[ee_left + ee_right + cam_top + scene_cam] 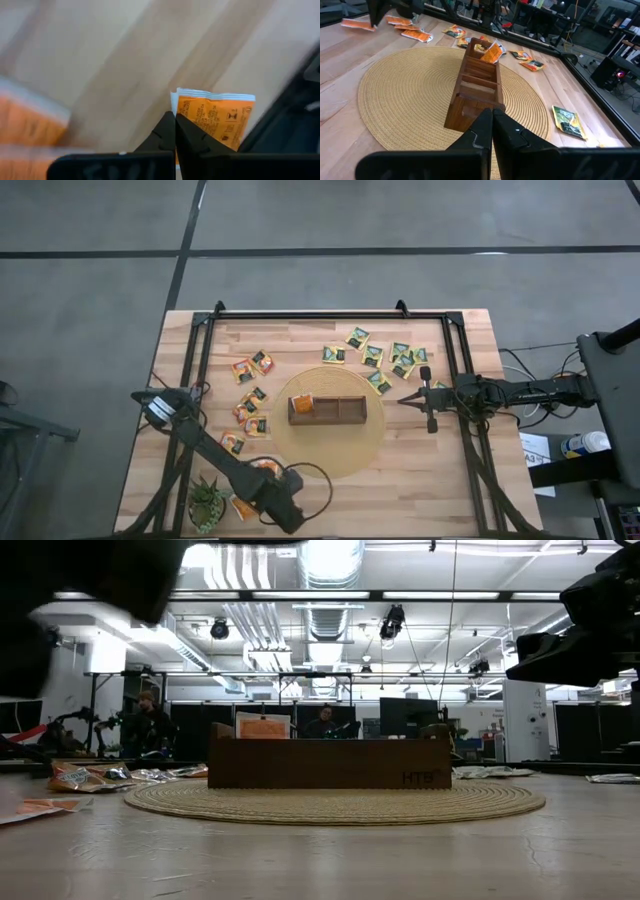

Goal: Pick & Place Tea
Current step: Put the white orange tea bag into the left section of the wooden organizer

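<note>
My left gripper (175,120) is near the table's near-left edge (268,477), beside the small green plant (207,502), and is shut on an orange tea sachet (215,117). My right gripper (492,116) is shut and empty. It hovers at the right rim of the round woven mat (405,400), pointing at the long brown wooden box (328,409). One orange sachet (492,51) stands in the box's left compartment. Green-and-yellow sachets (385,358) lie flat on the far right of the table, and red and orange ones (250,395) lie left of the mat. My left gripper pinches the orange sachet between its two shut fingers, on the side edge (179,112) near a sealed white end. The rest of the sachet sticks out beyond the fingertips (169,125). It looks lifted clear of the wood behind it.
The woven mat (330,455) lies mid-table under the box. Another orange sachet (240,508) lies by the plant. A black frame rail (330,314) runs around the table. People sit in the room beyond the far edge (145,725).
</note>
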